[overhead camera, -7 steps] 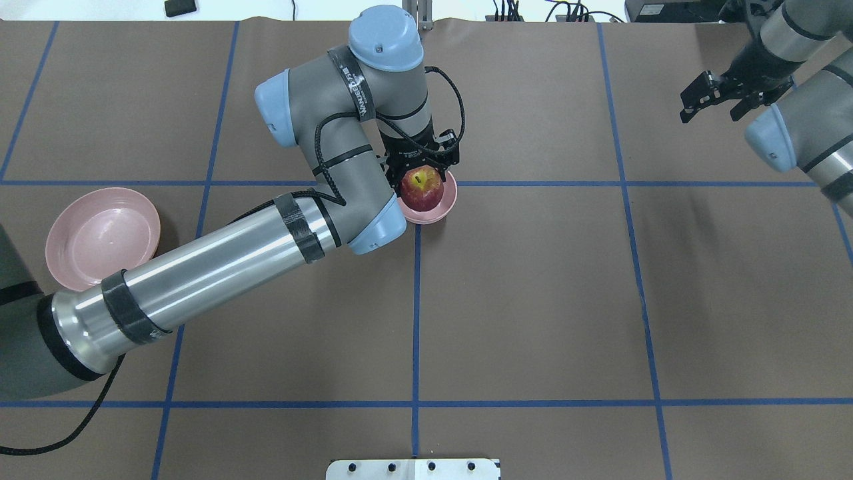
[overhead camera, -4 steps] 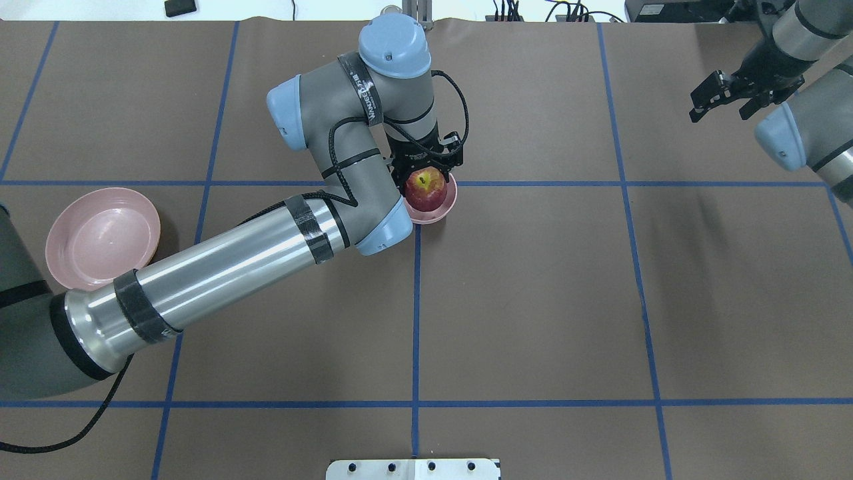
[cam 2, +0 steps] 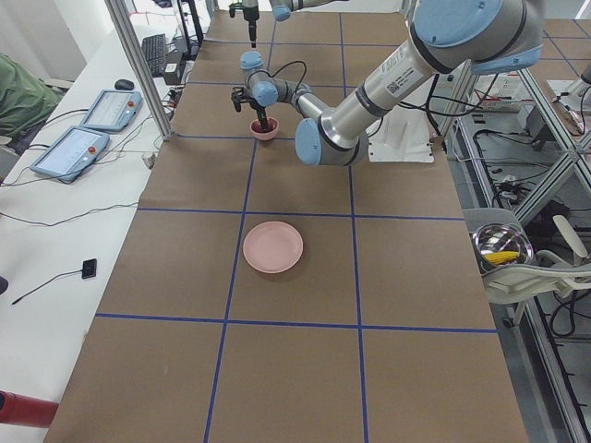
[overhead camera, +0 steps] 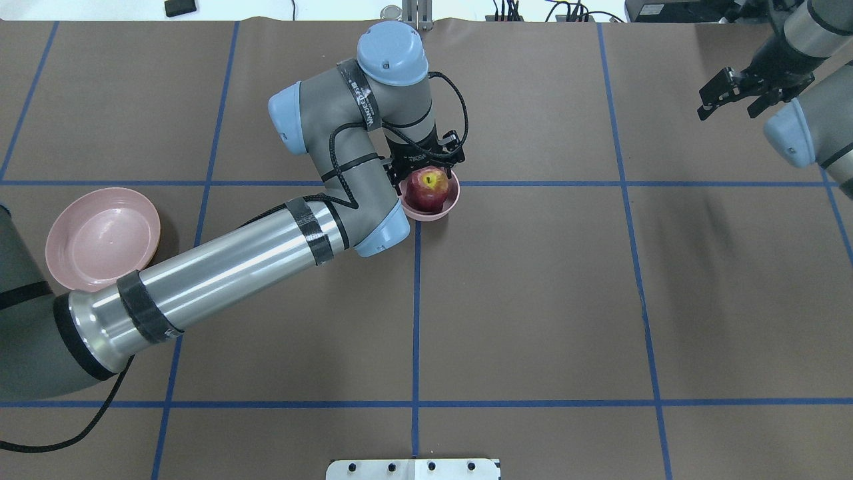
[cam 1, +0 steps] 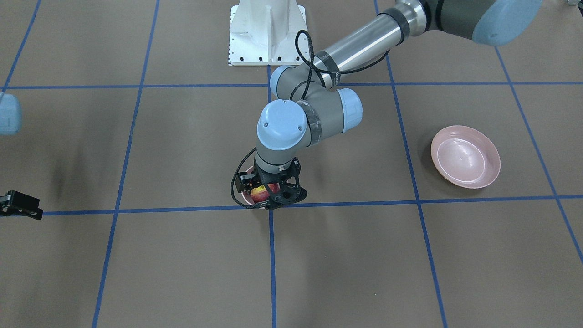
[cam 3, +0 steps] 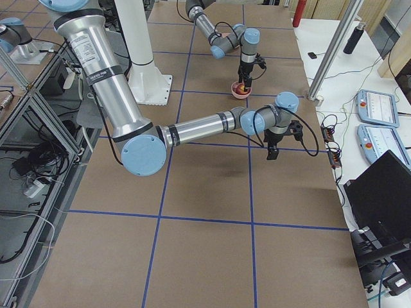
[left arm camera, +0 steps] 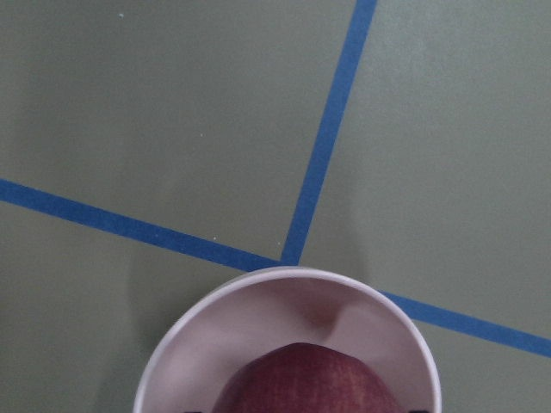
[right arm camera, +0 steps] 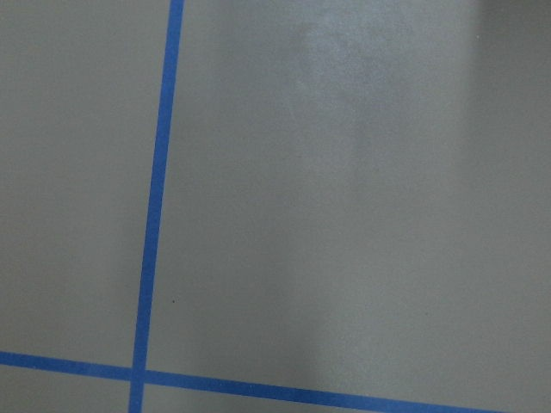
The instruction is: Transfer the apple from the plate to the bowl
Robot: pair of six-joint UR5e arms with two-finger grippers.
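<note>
apple (overhead camera: pixel 428 189): sits in bowl (overhead camera: pixel 452 201), well apart from plate (overhead camera: pixel 103 238). left gripper (overhead camera: pixel 428 175): fingers astride apple; pinching or let go, cannot tell. right gripper (overhead camera: pixel 731 109): fingers spread, holding nothing, far off. remaining, likely: release, withdraw.

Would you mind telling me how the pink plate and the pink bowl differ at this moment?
The plate is wide and shallow; the bowl is smaller and deeper. The plate is empty; the bowl holds the apple. The plate lies far on the robot's left; the bowl sits at a tape crossing near the middle. Both are round, pale pink and upright.
</note>
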